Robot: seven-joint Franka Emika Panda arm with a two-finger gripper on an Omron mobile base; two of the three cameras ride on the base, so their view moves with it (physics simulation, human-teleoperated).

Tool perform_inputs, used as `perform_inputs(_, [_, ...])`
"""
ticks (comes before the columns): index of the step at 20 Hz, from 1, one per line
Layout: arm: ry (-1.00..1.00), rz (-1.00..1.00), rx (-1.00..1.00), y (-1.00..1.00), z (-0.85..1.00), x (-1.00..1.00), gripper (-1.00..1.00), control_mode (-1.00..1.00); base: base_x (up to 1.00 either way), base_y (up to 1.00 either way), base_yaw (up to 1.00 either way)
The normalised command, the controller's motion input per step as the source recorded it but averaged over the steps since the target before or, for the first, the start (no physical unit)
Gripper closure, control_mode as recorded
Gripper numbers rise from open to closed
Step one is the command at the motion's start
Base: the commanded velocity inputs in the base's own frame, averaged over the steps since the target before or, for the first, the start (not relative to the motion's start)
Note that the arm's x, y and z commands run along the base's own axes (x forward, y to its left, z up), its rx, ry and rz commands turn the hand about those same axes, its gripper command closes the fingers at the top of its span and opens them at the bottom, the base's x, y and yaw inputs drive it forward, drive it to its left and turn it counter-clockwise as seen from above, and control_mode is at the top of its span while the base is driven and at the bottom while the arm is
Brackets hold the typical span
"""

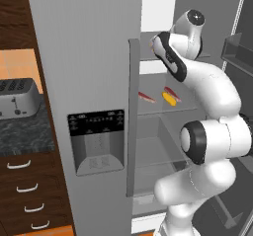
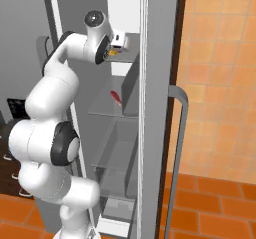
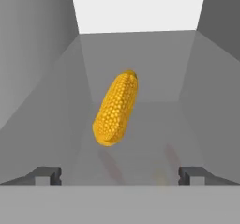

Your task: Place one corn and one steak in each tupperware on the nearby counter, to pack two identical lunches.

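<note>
Gripper (image 3: 120, 174) wide open, nothing held. Corn (image 3: 116, 108) sits on the fridge shelf (image 3: 140, 124) straight ahead btwn the jaws, a bit beyond the tips, long axis pointing roughly away, tilted slightly. Prob just needs to push fwd.

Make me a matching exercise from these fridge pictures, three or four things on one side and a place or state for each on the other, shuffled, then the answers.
Things:
1. gripper
2. toaster
3. corn on the upper shelf
4. steaks

Places or states:
A. on the counter left of the fridge
B. jaws wide open
C. on the middle fridge shelf, beside a second cob
D. straight ahead of the open fingers, not touched

Pairs: 1-B, 2-A, 3-D, 4-C
</note>
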Motion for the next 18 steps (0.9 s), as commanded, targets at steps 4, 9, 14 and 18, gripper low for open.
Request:
perform_inputs(4, [0.06,0.0,-0.01,0.0,-0.16,0.84,-1.0,-1.0,0.0,0.0,0.0])
perform_inputs(9, [0.03,0.0,0.0,0.0,-0.13,0.82,-1.0,-1.0,0.0,0.0,0.0])
perform_inputs(14, [0.09,0.0,-0.01,0.0,-0.3,0.17,1.0,-1.0,0.0,0.0,0.0])
perform_inputs(18, [0.02,0.0,-0.01,-0.01,-0.37,-0.18,1.0,-1.0,0.0,0.0,0.0])
